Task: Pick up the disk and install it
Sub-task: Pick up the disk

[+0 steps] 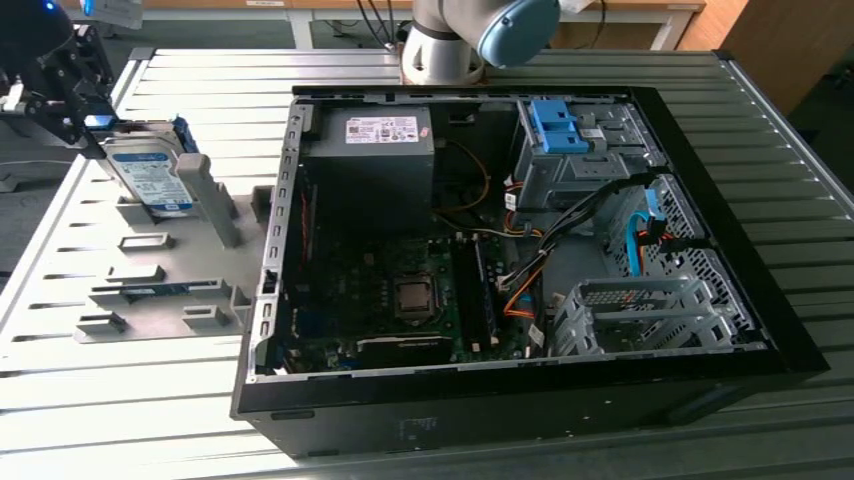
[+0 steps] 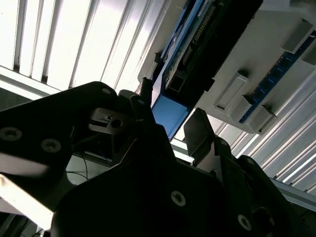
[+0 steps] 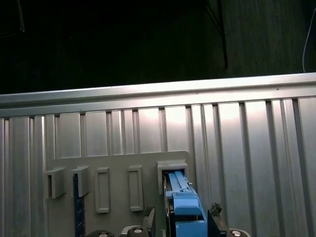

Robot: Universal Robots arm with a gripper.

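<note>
The end effector [image 3: 181,218] is placed at the upper end of the disk [image 1: 150,172]. In both wrist views the blue frame [image 3: 185,205] is seen in its middle. Whether it is closed on the frame or only set about it cannot be told. The disk is kept upright on its edge in a slot [image 3: 172,167] of the grey holder [image 1: 200,292]. This holder is laid on the ribbed metal worktop [image 1: 561,70], at the exterior view's left of the open computer case [image 1: 534,415]. The disk is not yet brought to the case.

The disk is judged to be stiff and rather heavy for its size, since a metal body is seen under the white-and-blue label [image 1: 140,165]. The plastic frame is expected to be lighter and a little flexible, so it could bend or unclip if it is squeezed hard. The metal faces are probably smooth and slippery. Hold is best taken across the two long sides of the frame, near the end that stands free of the slot, and the label face is better left untouched. The drive should be treated as fragile: knocks are to be avoided, and also any tilted pull inside the slot.
</note>
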